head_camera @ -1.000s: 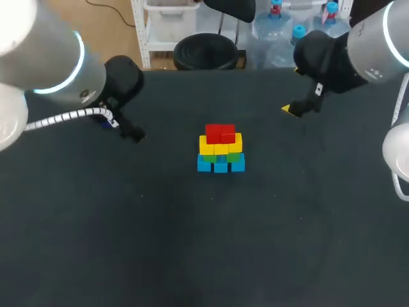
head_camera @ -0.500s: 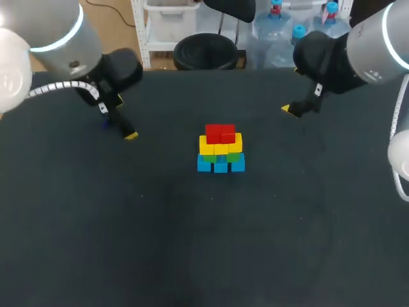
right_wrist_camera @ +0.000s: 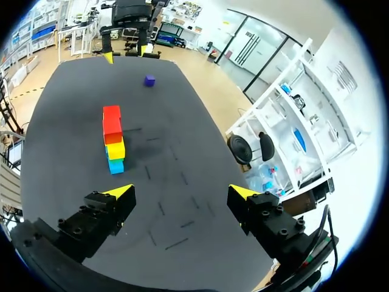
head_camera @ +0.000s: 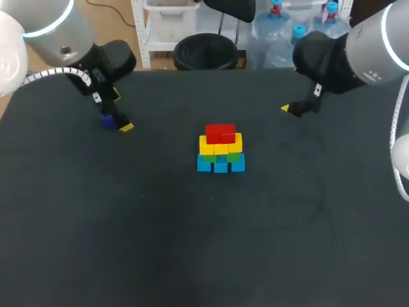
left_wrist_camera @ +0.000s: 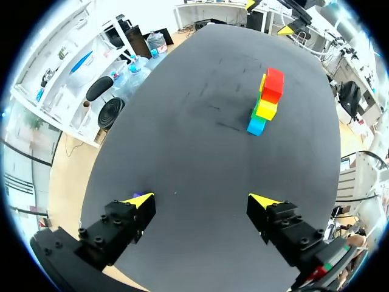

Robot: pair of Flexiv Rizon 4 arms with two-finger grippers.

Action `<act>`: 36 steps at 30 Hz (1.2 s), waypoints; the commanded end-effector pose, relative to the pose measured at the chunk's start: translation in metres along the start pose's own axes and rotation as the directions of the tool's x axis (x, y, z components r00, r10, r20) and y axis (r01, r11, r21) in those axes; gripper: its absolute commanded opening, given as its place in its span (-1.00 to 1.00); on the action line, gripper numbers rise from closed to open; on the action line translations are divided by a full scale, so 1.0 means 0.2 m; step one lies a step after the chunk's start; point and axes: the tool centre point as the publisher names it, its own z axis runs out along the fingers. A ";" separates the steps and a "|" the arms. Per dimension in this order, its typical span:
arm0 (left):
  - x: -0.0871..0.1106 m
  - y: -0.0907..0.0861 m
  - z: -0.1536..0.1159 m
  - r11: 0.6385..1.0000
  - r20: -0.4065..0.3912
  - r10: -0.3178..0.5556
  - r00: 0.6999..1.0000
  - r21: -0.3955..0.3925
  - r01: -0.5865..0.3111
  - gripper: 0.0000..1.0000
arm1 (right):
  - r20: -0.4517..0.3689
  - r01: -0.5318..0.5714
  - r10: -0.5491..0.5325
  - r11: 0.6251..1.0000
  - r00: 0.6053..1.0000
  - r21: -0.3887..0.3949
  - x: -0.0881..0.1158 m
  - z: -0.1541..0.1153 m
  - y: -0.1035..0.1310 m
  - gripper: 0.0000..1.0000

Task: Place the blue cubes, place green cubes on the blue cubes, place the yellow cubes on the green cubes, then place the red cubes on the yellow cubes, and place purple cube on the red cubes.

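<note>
Well above the matte black table, the left gripper hangs with its blocky, yellow-tipped fingers spread wide and nothing between them. The small purple cube lies on the table just beside one fingertip, half hidden behind it in the left wrist view. At mid-table stands a neat stack of smooth, sharp-edged cubes: blue cubes at the base, green cubes on them, then yellow cubes and red cubes on top. The right gripper hovers well apart from it, its fingers also spread and holding nothing.
</note>
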 end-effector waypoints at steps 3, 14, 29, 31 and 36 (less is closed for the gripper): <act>-0.01 -0.05 0.00 0.997 -0.004 0.082 0.997 0.008 -0.082 1.00 | 0.000 -0.001 0.001 0.999 1.000 0.039 0.00 0.00 0.02 1.00; 0.07 0.07 0.04 0.913 -0.167 0.392 0.905 -0.046 -0.405 1.00 | 0.000 -0.001 0.001 0.999 1.000 0.039 0.00 0.00 0.02 1.00; 0.09 0.41 0.26 0.953 -0.257 0.286 0.923 -0.027 -0.303 1.00 | 0.000 -0.001 0.001 0.999 1.000 0.039 0.00 0.00 0.02 1.00; 0.10 0.44 0.29 0.947 -0.242 0.314 0.918 0.003 -0.323 1.00 | 0.000 -0.001 0.001 0.999 1.000 0.039 0.00 0.00 0.02 1.00; 0.15 0.52 0.31 0.938 -0.262 0.335 0.905 0.008 -0.345 1.00 | 0.000 -0.001 0.001 0.999 1.000 0.039 0.00 0.00 0.02 1.00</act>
